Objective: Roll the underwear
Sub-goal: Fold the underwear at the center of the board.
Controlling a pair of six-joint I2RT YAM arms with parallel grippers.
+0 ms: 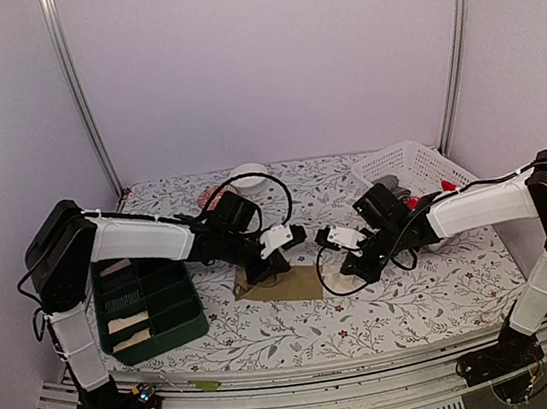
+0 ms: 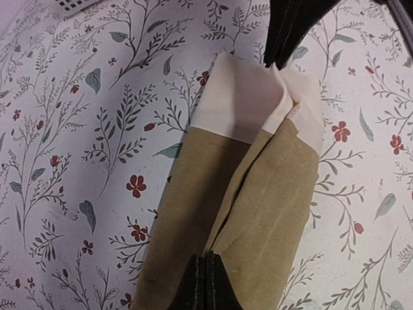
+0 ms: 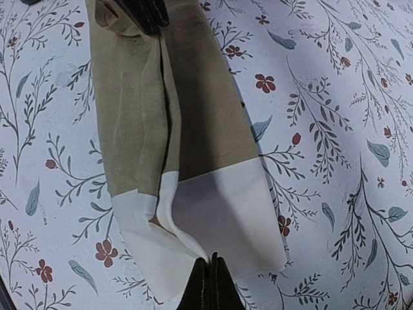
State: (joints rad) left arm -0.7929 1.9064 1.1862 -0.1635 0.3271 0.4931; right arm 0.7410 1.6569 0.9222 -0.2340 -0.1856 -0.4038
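Observation:
The khaki-tan underwear with a cream waistband lies on the floral tablecloth, folded lengthwise into a long strip. My left gripper is shut on the middle fold at the khaki end. My right gripper is shut on the fold at the cream waistband end. In the top view the left gripper and the right gripper face each other across the garment. Each wrist view shows the other gripper's dark fingers at the far end, in the left wrist view and the right wrist view.
A white basket at the back right holds a grey garment and a red one. A white bowl stands at the back. A dark green bin with cream pieces sits at the front left.

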